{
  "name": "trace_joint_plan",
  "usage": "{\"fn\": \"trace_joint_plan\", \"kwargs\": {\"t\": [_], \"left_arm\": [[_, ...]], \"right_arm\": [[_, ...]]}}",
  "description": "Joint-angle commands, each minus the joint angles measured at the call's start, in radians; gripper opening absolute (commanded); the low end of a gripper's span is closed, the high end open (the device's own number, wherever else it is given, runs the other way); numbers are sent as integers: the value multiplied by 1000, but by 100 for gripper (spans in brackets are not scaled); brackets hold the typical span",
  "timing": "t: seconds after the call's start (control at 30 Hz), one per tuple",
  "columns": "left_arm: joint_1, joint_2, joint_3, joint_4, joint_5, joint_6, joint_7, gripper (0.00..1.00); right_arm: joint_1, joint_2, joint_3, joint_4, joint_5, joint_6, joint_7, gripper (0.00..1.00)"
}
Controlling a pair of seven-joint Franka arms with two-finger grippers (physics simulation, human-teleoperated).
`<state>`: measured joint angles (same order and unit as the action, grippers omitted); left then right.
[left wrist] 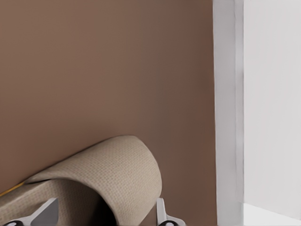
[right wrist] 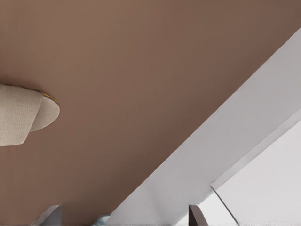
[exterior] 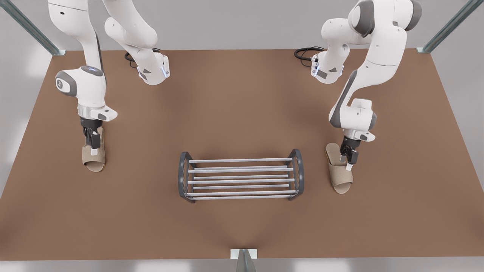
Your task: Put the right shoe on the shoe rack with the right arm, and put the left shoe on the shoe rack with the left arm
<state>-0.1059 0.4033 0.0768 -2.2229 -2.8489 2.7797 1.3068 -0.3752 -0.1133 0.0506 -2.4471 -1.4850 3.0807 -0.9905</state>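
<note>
The front view looks steeply down from high above one long edge of the brown table, taking in the whole top, the shoe rack and both arms. Each wrist view sits low, close to the table, looking along it toward a pale edge. All three views share the table surface and a slipper.

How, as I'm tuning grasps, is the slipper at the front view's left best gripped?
Take the right shoe by its wide strap, sides pinched, from straight above: the strap arches off the flat-lying sole, and the right gripper hangs over it.
</note>
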Motion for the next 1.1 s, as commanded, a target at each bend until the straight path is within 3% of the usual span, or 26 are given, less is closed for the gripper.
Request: {"fn": "trace_joint_plan", "kwargs": {"t": [0.0, 0.17, 0.3, 0.4, 0.43, 0.53, 0.57, 0.7, 0.77, 1.0, 1.03, 1.07], "left_arm": [[0, 12, 0, 19, -14, 0, 14, 100], [0, 15, 0, 42, -15, -3, 11, 100], [0, 52, 0, 86, -17, -5, 2, 100], [0, 52, 0, 104, -17, -3, -6, 100], [2, 57, 0, 114, -17, -3, -17, 100], [2, 86, 0, 137, -17, -5, -27, 100], [0, 95, 0, 149, -17, -5, -41, 100], [0, 104, 0, 163, -18, -5, -49, 100], [0, 103, 0, 161, -18, -2, -55, 82], [0, 120, -14, 163, -21, -6, -93, 84], [0, 120, -14, 163, -21, -6, -103, 77], [0, 118, -14, 163, -21, -6, -126, 63]], "right_arm": [[6, 0, -34, -12, -123, -50, 1214, 100], [13, -34, -66, -115, -130, 38, 1602, 100], [9, -37, -150, -154, -139, 104, 1615, 100], [15, -63, -183, -153, -342, 153, 1664, 100], [22, -65, -183, -159, -440, 118, 1740, 100], [119, -69, -126, -155, -1233, -148, 2544, 100], [139, -68, -123, -156, -1396, -211, 2647, 100], [142, -57, -123, -141, -1404, -287, 2749, 100], [141, -40, -123, -132, -1399, -263, 2922, 100], [156, -29, -115, -41, -1361, -188, 3044, 100], [156, -28, -109, -43, -1365, -194, 3104, 100], [156, -28, -109, -49, -1370, -197, 3156, 99]]}}
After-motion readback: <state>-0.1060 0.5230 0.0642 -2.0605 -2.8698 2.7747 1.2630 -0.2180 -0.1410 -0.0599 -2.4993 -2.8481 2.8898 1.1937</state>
